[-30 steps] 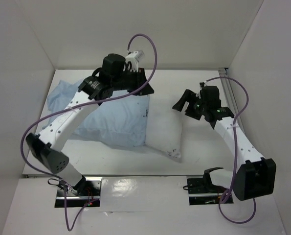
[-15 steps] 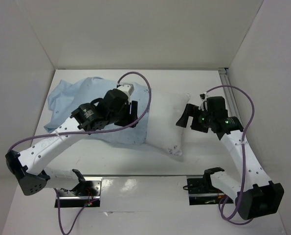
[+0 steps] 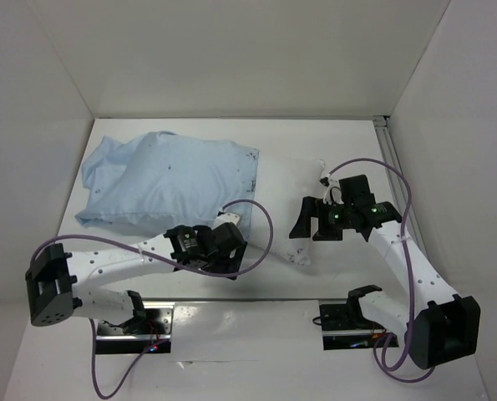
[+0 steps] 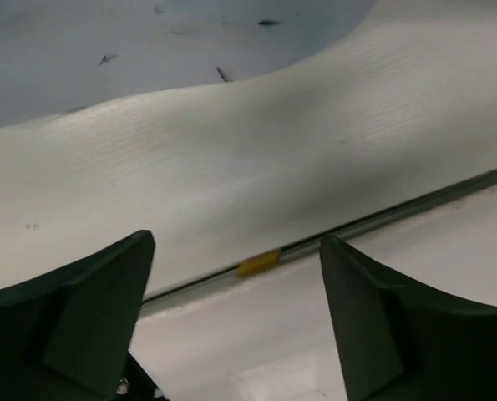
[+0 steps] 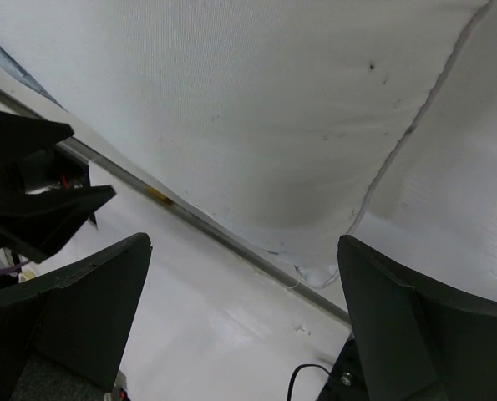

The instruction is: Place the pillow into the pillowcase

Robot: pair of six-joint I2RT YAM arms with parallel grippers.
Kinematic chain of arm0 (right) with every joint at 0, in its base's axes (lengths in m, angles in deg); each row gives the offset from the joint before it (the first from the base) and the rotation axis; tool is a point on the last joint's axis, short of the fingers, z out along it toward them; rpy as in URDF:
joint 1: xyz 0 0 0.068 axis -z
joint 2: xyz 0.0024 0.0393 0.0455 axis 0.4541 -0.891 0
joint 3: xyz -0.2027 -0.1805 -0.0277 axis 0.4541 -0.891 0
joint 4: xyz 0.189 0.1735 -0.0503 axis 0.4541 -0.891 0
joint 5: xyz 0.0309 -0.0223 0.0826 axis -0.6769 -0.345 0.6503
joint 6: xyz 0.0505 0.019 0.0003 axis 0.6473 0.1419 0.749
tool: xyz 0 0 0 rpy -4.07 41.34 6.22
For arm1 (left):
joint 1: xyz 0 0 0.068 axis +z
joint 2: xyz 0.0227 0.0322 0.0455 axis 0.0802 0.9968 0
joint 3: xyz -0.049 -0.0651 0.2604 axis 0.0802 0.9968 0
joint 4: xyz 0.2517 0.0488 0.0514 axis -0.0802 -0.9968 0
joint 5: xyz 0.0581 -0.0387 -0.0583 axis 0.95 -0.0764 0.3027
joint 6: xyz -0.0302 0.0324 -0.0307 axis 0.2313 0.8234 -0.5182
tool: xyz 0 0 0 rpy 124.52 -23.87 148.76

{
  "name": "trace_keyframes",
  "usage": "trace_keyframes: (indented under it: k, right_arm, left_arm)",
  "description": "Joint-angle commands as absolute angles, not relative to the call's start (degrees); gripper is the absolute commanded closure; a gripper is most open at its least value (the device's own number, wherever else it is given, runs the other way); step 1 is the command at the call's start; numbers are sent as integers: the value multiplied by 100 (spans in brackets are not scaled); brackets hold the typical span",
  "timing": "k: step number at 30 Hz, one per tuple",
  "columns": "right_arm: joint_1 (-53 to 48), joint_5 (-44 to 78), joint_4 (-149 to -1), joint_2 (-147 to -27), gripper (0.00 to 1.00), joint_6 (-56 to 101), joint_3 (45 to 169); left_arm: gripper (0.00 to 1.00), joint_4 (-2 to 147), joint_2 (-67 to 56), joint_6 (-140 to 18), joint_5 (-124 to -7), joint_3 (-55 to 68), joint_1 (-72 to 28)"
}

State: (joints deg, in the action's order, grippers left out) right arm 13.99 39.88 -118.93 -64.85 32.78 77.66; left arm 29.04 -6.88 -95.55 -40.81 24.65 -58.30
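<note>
The light blue pillowcase (image 3: 160,180) lies wrinkled at the back left of the table, with the white pillow (image 3: 283,188) sticking out of its right end. My left gripper (image 3: 234,249) is low at the near edge of both, open and empty. In the left wrist view the table top fills the middle, the pillowcase (image 4: 106,50) shows at the top, and the left gripper (image 4: 235,238) holds nothing. My right gripper (image 3: 305,224) hovers open by the pillow's near right corner. In the right wrist view the right gripper (image 5: 245,241) gapes below the seamed pillow (image 5: 256,109).
White walls enclose the table on three sides. A metal rail (image 4: 259,262) with a yellow mark runs along the table's near edge, just under both grippers. Another rail (image 3: 387,138) runs along the right wall. Purple cables loop off both arms.
My left arm swung from the back of the pillowcase down to the near edge, and its jaws opened. My right gripper moved nearer along the pillow's right end, staying open.
</note>
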Motion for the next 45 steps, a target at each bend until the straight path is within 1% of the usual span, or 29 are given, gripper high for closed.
trace_keyframes:
  k: [1, 3, 8, 11, 13, 14, 16, 17, 20, 21, 23, 24, 25, 26, 27, 29, 30, 32, 33, 34, 35, 36, 37, 39, 40, 41, 42, 43, 45]
  right_arm:
    - [1347, 4084, -11699, -6535, 0, 3255, 7752]
    - [1347, 4084, -11636, -6588, 0, 3308, 7700]
    - [1347, 4005, -11636, -6641, 0, 3360, 7752]
    - [1347, 4005, -11636, -6641, 0, 3361, 7700]
    - [1347, 4005, -11636, -6589, 0, 3361, 7700]
    - [1347, 4005, -11636, -6588, 0, 3361, 7700]
    - [1347, 4005, -11636, -6588, 0, 3361, 7700]
    - [1347, 4005, -11636, -6588, 0, 3361, 7700]
    - [1347, 4058, -11636, -6588, 0, 3361, 7700]
    - [1347, 4110, -11636, -6588, 0, 3361, 7700]
    - [1347, 4111, -11584, -6588, 0, 3361, 7700]
    - [1347, 4111, -11514, -6588, 0, 3361, 7647]
    - [1347, 4180, -11435, -6588, 2, 3361, 7647]
    - [1347, 4233, -11434, -6658, 5, 3413, 7647]
    - [1295, 4234, -11269, -6728, 6, 3414, 7647]
    - [1294, 4383, -11057, -6816, 15, 3474, 7585]
    - [1181, 4435, -10830, -6956, 26, 3553, 7585]
    - [1005, 4567, -10513, -7141, 42, 3677, 7524]
    - [761, 4568, -10181, -7351, 53, 3843, 7524]
    - [628, 4568, -10038, -7466, 75, 3914, 7750]
    - [513, 4507, -9932, -7580, 85, 3967, 7926]
    - [434, 4419, -9809, -7825, 93, 4019, 8146]
    - [381, 4418, -9808, -7932, 100, 4020, 8687]
    - [459, 4183, -9738, -8151, 100, 4072, 9322]
    - [590, 4085, -9677, -8344, 100, 4151, 9639]
    - [678, 4032, -9676, -8433, 100, 4152, 10181]
    - [766, 3927, -9563, -8521, 100, 4213, 10404]
    - [906, 3804, -9501, -8678, 100, 4292, 10563]
    - [1074, 3820, -9413, -8802, 100, 4362, 10810]
  left_arm:
    - [3, 3837, -412, -9599, -3721, 2663, -5851]
    - [0, 4233, -53, -9528, -3475, 2725, -5851]
    - [0, 5234, 169, -9258, -3167, 3233, -5851]
    - [3, 5780, 108, -9326, -2721, 3436, -5790]
    - [5, 6053, 108, -9326, -2718, 3489, -5623]
    - [10, 6141, 168, -9274, -2718, 3490, -5457]
    - [14, 6414, 221, -9125, -2832, 3551, -5315]
    - [19, 6414, 222, -9046, -2833, 3551, -5210]
    - [30, 6537, 345, -8862, -2937, 3429, -5078]
    - [40, 6537, 397, -8860, -2938, 3332, -5008]
    - [52, 6537, 450, -8782, -2990, 3253, -4920]
    - [67, 6468, 450, -8712, -2991, 3157, -4849]
    - [79, 6415, 450, -8711, -2991, 3103, -4849]
    - [93, 6414, 450, -8659, -3069, 3051, -4797]
    - [100, 6214, 450, -8658, -3139, 2902, -4796]
    - [100, 6011, 276, -8658, -3227, 2743, -4796]
    - [100, 5932, 196, -8658, -3341, 2603, -4796]
    - [100, 5694, -6, -8606, -3543, 2445, -4796]
    - [100, 5607, -198, -8553, -3788, 2209, -4857]
    - [100, 5414, -278, -8501, -3938, 2041, -4858]
    - [100, 5343, -349, -8431, -4079, 1865, -4858]
    - [100, 5194, -349, -8299, -4342, 1324, -4910]
    - [100, 5036, -349, -8237, -4423, 988, -4971]
    - [100, 4554, -210, -7983, -4668, 198, -4972]
    - [100, 4421, -113, -7903, -4783, -694, -5033]
    - [100, 4280, 149, -7815, -4932, -1181, -5033]
    - [100, 4070, 282, -7658, -5229, -1639, -5033]
    - [100, 3989, 396, -7604, -5362, -2470, -5033]
    - [100, 3927, 652, -7604, -5600, -3125, -4946]
